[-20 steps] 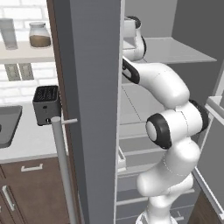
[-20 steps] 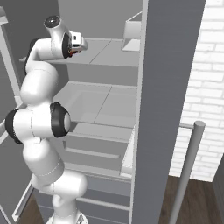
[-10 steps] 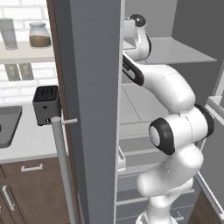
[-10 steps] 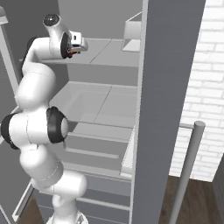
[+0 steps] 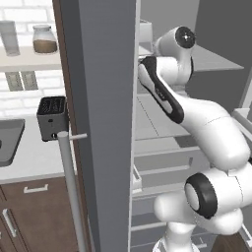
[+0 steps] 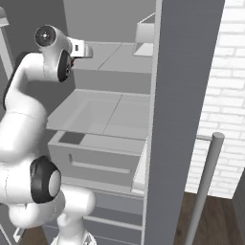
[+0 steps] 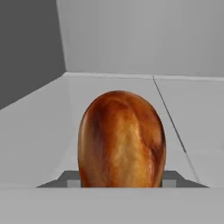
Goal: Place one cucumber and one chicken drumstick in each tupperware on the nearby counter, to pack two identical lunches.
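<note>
In the hand view a glossy reddish-brown chicken drumstick (image 7: pixel 120 135) is held bulbous end toward the camera, above a pale fridge shelf (image 7: pixel 39 140). My gripper (image 7: pixel 120 179) is shut on it, one dark fingertip (image 7: pixel 70 178) showing at each side of its base. In the right base view the hand (image 6: pixel 80 49) reaches over the upper fridge shelf (image 6: pixel 107 57). The left base view has the wrist (image 5: pixel 179 38) up at that shelf, the fingers hidden behind the fridge door (image 5: pixel 103 123). The counter (image 5: pixel 29 160) lies to the left. Cucumber and tupperware are out of view.
The open fridge door with its long bar handle (image 5: pixel 69 187) stands between arm and counter. A black toaster (image 5: pixel 51 118) and a sink (image 5: pixel 7 140) are on the counter. A pale box (image 6: pixel 143 34) sits on the upper shelf, a drawer (image 6: pixel 95 160) below. A brick wall (image 6: pixel 225 95) is at right.
The jaws have closed on the drumstick. The arm has drawn back a little over the upper shelf.
</note>
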### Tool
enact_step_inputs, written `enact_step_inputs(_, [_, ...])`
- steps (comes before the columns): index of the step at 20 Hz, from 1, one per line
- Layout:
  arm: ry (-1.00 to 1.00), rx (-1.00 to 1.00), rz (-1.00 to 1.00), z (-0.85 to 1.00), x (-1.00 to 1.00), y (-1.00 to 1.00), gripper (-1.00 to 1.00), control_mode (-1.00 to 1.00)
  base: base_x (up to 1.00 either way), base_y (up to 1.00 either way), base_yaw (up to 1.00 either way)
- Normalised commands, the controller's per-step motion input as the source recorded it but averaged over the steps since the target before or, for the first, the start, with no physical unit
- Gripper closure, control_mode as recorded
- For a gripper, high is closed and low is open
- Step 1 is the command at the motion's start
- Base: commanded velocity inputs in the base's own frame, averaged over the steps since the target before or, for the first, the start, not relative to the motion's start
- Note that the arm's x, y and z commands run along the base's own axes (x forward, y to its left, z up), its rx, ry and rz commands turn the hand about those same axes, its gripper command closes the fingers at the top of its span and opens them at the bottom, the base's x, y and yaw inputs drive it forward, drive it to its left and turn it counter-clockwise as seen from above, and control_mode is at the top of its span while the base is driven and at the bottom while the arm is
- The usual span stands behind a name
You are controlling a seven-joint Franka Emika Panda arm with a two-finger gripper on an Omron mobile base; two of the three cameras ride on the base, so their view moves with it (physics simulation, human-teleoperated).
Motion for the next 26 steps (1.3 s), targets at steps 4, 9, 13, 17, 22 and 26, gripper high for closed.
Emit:
enact_step_inputs(4, [-0.5, 0.14, 0.0, 0.02, -1.0, -0.14, 1.0, -1.0, 0.0, 0.0, 0.0])
enact_step_inputs(9, [-0.43, 0.1, 0.0, 0.1, -1.0, -0.14, 1.0, -1.0, 0.0, 0.0, 0.0])
enact_step_inputs(13, [-0.13, 0.02, 0.0, 0.0, -1.0, -0.19, 1.0, -1.0, 0.0, 0.0, 0.0])
enact_step_inputs(17, [0.13, -0.03, 0.0, -0.3, -1.0, -0.14, 1.0, -1.0, 0.0, 0.0, 0.0])
enact_step_inputs(22, [0.5, -0.1, 0.0, -0.62, -1.0, -0.12, 1.0, -1.0, 0.0, 0.0, 0.0])
enact_step_inputs(26, [0.88, -0.17, -0.02, -0.67, -0.67, -0.03, 1.0, -1.0, 0.0, 0.0, 0.0])
